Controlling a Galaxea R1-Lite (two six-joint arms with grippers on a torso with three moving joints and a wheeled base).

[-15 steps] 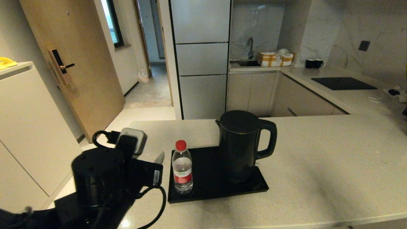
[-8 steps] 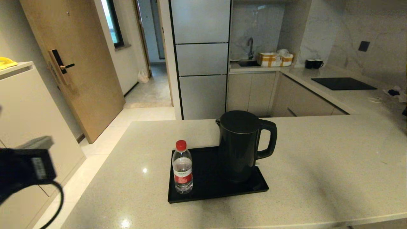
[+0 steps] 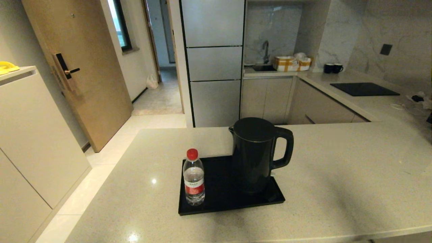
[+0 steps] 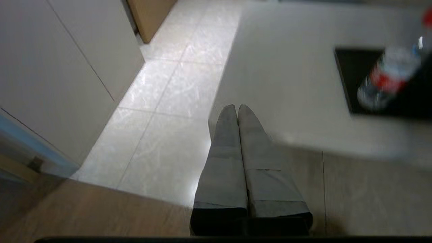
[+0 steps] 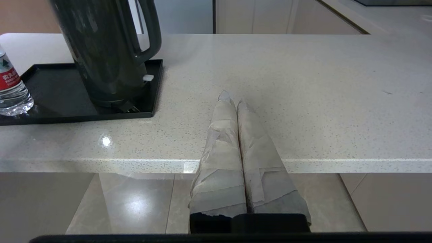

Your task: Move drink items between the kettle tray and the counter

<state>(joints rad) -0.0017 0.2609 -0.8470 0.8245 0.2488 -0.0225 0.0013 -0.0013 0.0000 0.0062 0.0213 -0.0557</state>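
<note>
The kettle (image 3: 254, 153) is stood upright on the right half of the tray (image 3: 219, 199), its loop handle turned to the robot's right. The bottle (image 3: 193, 178), red-capped and upright, is placed at the tray's left front corner, well apart from the kettle. The tray is laid near the middle of the bench (image 3: 337, 189). Neither arm is seen in the head view. The left hand (image 4: 237, 108) is held off the bench's left front corner, over the floor (image 4: 162, 111), its fingers pressed together and nothing gripped. The right hand (image 5: 230, 98) is held at the bench's front edge, to the right of the tray, fingers likewise closed on nothing. Two mugs (image 3: 332, 68) and a cooktop (image 3: 364, 89) are seen on the far worktop.
</note>
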